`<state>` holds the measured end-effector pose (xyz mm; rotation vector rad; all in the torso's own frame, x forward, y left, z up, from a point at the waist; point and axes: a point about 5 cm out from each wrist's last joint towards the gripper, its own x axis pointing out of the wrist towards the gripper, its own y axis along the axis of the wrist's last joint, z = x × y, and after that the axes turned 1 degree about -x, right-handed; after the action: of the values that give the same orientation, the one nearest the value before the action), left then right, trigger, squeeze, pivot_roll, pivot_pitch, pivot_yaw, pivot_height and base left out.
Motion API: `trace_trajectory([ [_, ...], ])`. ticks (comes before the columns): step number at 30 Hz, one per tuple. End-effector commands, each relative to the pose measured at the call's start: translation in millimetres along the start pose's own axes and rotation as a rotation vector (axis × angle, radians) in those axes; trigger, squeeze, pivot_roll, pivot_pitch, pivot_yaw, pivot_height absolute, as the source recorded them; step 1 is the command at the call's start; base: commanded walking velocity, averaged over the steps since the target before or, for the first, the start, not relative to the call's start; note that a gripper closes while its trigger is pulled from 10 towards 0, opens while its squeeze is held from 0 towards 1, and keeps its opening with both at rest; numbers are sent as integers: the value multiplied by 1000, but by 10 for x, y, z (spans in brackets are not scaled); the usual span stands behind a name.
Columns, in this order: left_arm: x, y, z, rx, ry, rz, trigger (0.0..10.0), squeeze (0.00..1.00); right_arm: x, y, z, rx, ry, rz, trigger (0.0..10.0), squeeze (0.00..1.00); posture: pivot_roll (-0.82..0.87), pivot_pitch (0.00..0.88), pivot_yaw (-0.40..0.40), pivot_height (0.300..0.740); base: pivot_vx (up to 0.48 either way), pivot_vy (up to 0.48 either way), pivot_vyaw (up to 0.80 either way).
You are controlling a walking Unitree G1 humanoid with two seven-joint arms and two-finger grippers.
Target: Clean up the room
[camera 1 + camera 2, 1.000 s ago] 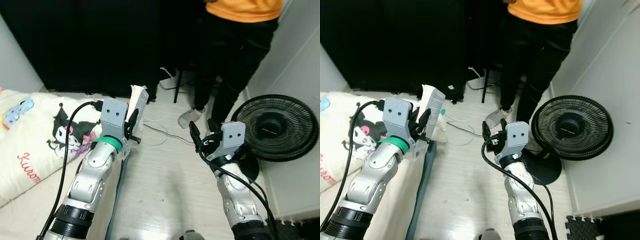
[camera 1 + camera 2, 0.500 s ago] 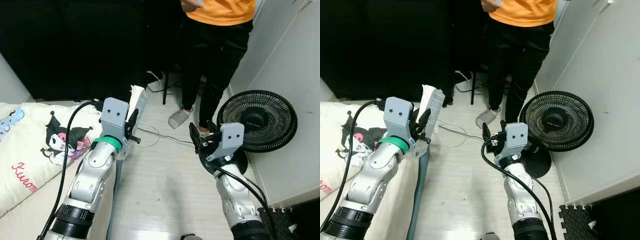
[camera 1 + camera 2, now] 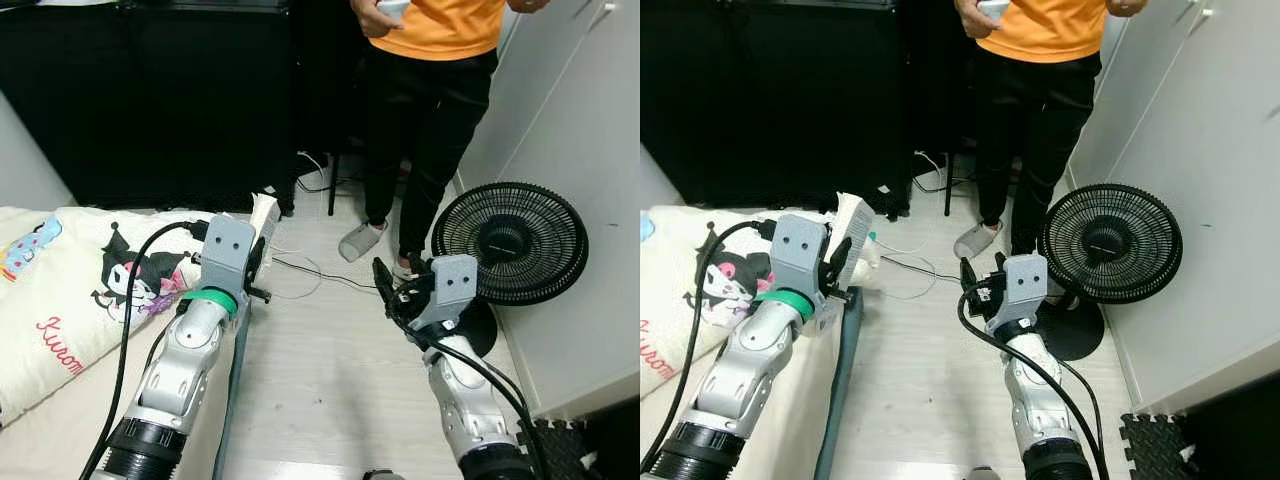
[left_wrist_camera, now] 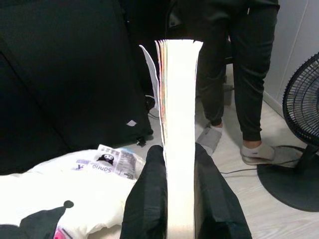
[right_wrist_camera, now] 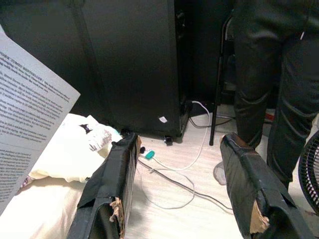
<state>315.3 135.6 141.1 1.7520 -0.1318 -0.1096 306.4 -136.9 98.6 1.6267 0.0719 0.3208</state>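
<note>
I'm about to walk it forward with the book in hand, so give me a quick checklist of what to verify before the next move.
1. Grip on the book: ok. The left gripper is shut on it, a black finger on each side, the book standing upright.
2. Right gripper free: ok. Its fingers are spread apart with nothing between them.
3. Path ahead: not ok. A person stands directly in front on the floor.
4. Floor hazards: not ok. A cable trails across the boards ahead.
5. Right side clearance: not ok. The fan stands close beside the right arm.
6. Left side: cannot tell how near the bedding is to the legs.
</note>
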Motion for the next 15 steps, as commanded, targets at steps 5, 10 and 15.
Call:
trace_trajectory([
  [5, -1, -50, -46, 17, 25, 0, 10000, 0, -16, -52, -19, 5, 8, -15, 10000, 0, 47, 46, 10, 740, 0, 0, 0],
  [10, 1, -57, -45, 17, 27, 0, 10000, 0, -19, -59, -21, 7, 8, -17, 10000, 0, 47, 46, 10, 740, 0, 0, 0],
  [15, 5, -68, -46, 18, 30, -3, 10000, 0, -17, -64, -20, 2, 8, -17, 10000, 0, 46, 47, 11, 740, -97, 0, 0],
])
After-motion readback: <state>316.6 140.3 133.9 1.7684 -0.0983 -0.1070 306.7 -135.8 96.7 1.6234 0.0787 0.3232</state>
